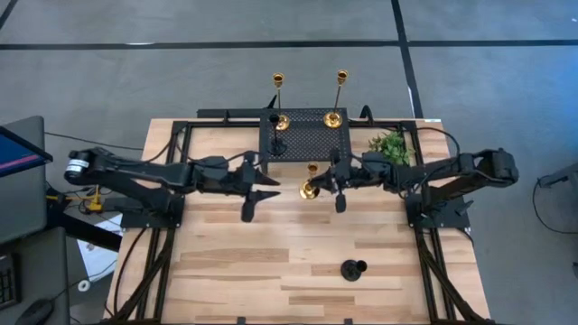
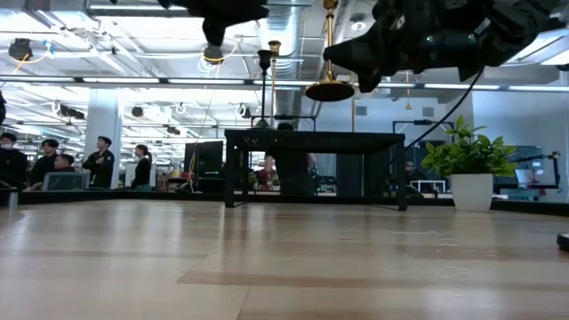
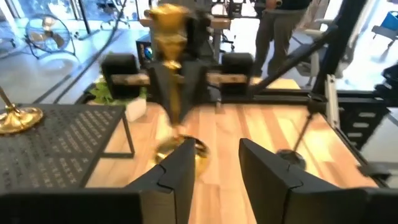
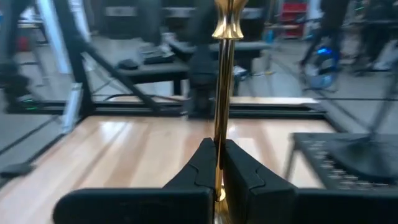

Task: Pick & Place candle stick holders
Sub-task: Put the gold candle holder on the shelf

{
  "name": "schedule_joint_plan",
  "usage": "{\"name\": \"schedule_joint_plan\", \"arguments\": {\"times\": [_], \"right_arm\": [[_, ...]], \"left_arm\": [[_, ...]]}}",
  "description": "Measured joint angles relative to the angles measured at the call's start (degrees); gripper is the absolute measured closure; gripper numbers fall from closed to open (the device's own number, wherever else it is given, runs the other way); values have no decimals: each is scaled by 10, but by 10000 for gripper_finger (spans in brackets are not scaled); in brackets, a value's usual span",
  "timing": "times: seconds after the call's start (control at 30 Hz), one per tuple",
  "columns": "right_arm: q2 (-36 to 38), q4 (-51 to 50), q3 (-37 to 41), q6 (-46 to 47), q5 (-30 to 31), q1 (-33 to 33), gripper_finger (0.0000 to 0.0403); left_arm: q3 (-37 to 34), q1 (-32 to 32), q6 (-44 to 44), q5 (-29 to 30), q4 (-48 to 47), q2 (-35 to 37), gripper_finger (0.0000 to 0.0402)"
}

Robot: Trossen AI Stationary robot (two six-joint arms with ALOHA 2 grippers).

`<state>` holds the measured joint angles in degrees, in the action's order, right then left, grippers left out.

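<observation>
We see the right end effector [image 4: 219,165] pinching the thin stem of a gold candlestick holder [image 1: 310,188], held in the air above the middle of the desk [image 1: 271,262], just in front of the black mesh rack [image 1: 307,135]. In the low view its round base hangs well clear of the wood. The left end effector [image 3: 214,165] faces it from nearby with its fingers spread and nothing between them. On the rack near the desk's far edge stand two tall gold holders [image 1: 336,116] and one short black holder [image 1: 276,122]. Another black holder [image 1: 352,268] sits toward the near right corner. A small green plant [image 1: 390,144] stands beside the rack.
</observation>
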<state>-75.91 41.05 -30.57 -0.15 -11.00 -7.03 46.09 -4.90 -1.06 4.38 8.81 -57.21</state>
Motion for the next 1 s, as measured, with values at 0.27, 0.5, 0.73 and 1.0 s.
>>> {"name": "schedule_joint_plan", "arguments": {"times": [0.27,0.5,0.73,1.0], "right_arm": [[-13,29,0,3,7,-72,403],[-52,49,-22,6,6,-117,403],[-96,48,-56,6,6,-139,403],[-96,47,-66,4,24,-174,403]], "left_arm": [[0,-37,-11,-2,-35,27,329],[0,-57,-60,0,-41,29,385],[0,-57,-60,11,-41,29,395],[0,-56,-57,16,-54,29,395]]}}
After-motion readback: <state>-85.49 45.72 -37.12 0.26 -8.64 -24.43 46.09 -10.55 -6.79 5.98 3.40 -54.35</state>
